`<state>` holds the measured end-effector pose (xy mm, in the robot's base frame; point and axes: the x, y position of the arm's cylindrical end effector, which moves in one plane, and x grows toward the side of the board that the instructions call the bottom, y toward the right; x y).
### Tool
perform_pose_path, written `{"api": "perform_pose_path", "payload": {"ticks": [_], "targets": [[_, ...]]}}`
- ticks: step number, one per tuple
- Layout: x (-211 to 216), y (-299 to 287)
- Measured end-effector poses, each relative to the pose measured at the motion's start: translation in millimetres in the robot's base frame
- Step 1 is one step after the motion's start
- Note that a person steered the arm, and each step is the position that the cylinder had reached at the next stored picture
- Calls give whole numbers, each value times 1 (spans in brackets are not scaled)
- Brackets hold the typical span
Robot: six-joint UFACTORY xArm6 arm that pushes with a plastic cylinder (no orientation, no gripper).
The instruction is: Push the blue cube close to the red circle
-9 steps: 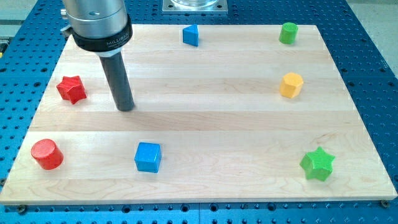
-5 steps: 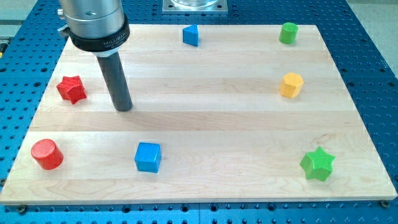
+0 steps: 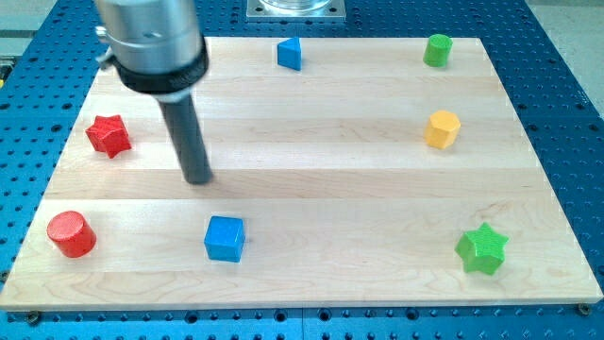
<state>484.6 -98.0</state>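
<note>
Progress: blue cube point(image 3: 225, 237) lower left, well apart from red circle point(image 3: 71, 233); push not begun
Tip: my tip point(image 3: 198, 178) behind the cube, not touching
Jaws: none, bare rod

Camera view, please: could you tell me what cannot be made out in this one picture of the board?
- The arm above the grey collar: cut off by the view's top edge.
- The collar and rod: motion-blurred, so the collar's lettering is unreadable. My tip sits behind the blue cube, not touching.
- The metal plate at the view's top: mostly cropped.
- The board's bottom corners: cut off at the edges.
</note>
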Motion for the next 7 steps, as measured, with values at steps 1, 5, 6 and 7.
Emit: {"api": "perform_pose_path", "payload": {"ticks": [1,5,6,7], "targets": [[44,99],[53,-10],[-54,5],[-133,-51]]}}
